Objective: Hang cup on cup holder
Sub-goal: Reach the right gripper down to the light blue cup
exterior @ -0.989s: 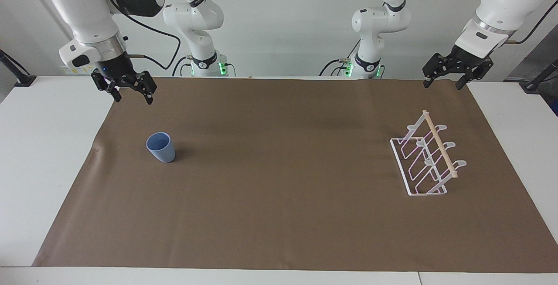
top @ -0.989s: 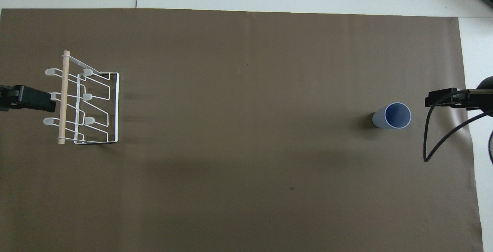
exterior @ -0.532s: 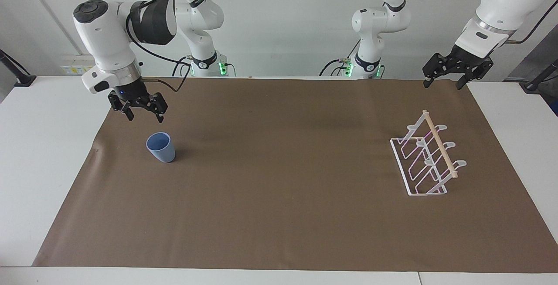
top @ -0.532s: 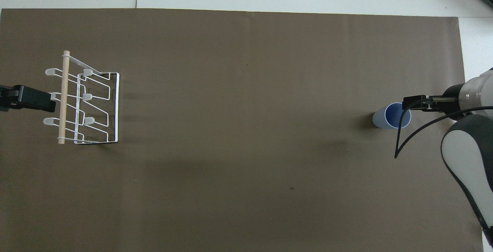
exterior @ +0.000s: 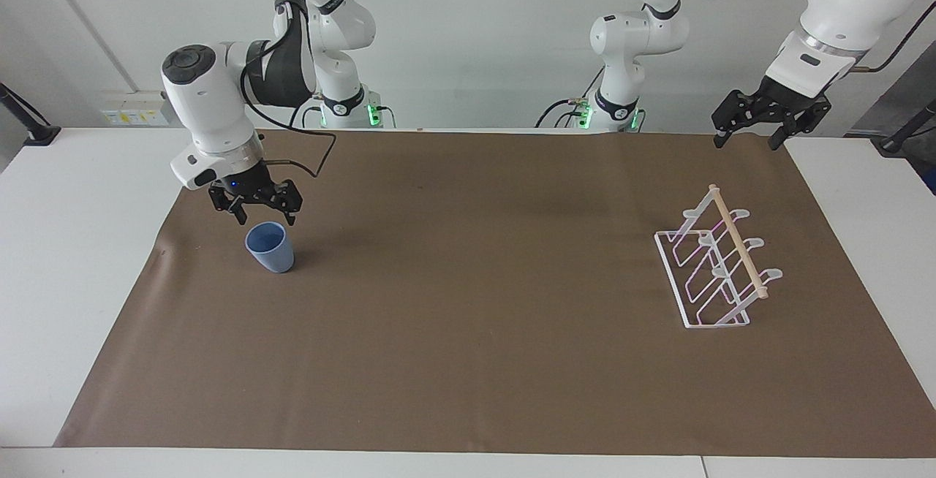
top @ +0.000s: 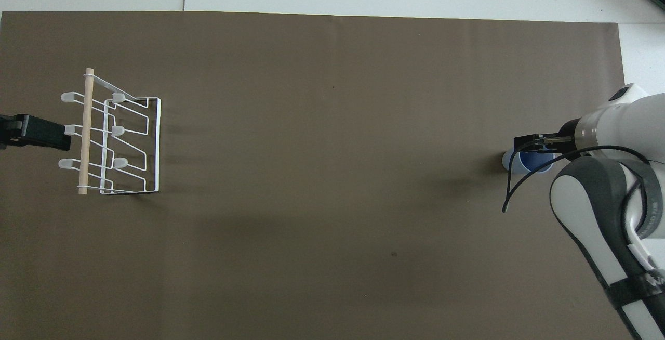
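Fingers (exterior: 240, 216) spread above cup (exterior: 270, 247) (unlabelled).

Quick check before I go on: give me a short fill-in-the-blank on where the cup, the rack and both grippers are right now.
1. The light-blue cup stands ____ on the brown mat, mouth up.
2. The ____ gripper hangs open just above the cup's rim.
3. The white wire cup holder has ____ cups hanging on it.
4. The left gripper waits in the air, open, at the ____ arm's end of the table, where the holder stands.

Missing words: upright; right; no; left
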Controlling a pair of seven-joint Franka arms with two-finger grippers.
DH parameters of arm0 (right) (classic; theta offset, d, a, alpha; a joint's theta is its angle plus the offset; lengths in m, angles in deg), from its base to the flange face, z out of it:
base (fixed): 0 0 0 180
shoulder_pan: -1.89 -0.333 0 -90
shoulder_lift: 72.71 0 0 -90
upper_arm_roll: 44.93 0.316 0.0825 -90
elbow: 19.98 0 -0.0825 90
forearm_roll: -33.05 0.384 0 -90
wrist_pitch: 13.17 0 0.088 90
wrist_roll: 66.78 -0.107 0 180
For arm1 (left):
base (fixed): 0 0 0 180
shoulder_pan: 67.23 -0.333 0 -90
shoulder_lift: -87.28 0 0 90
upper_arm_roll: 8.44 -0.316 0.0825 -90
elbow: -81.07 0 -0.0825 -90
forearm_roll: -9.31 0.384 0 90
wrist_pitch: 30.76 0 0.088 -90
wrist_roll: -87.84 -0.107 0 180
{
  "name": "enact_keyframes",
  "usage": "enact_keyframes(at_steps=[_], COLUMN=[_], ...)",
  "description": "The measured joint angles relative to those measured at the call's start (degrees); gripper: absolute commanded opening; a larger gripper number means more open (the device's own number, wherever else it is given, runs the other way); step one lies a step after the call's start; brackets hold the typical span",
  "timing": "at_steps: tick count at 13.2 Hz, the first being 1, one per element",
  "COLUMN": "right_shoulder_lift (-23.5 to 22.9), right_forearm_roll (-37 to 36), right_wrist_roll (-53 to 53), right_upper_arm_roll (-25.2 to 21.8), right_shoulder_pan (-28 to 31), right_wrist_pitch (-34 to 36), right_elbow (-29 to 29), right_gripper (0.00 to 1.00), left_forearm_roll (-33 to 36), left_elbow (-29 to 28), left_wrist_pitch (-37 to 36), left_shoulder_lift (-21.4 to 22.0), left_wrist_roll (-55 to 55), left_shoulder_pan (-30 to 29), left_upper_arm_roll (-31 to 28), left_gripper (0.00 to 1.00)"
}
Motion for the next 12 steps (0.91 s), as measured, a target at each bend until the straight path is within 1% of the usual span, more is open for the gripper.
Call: enact_keyframes(at_steps=[2, 8, 11, 12], right_shoulder_lift=[-0.5, -1.0, -1.5, -1.7], right_forearm_roll=[0.0, 0.0, 0.0, 0.0], right_wrist_roll=[0.1, 0.1, 0.1, 0.1], right_upper_arm_roll=[0.3, 0.4, 0.4, 0.4], right_shoulder_pan=[0.0, 0.0, 0.0, 0.0], right_wrist_pitch=[-1.6, -9.5, -10.0, -10.0], right_elbow=[1.3, 7.4, 8.2, 8.4], right_gripper=[1.0, 1.0, 1.0, 0.99], left_forearm_roll=[0.1, 0.2, 0.2, 0.2], left_elbow=[-0.5, -1.3, -1.4, -1.4], left_wrist_pitch=[0.3, 1.0, 1.0, 1.0], left_shoulder_lift=[0.1, 0.5, 0.5, 0.5], left_wrist_roll=[0.0, 0.0, 0.0, 0.0], left_shoulder_pan=[0.0, 0.0, 0.0, 0.0], left_upper_arm_roll=[0.1, 0.2, 0.2, 0.2], left_gripper=[1.0, 1.0, 1.0, 1.0])
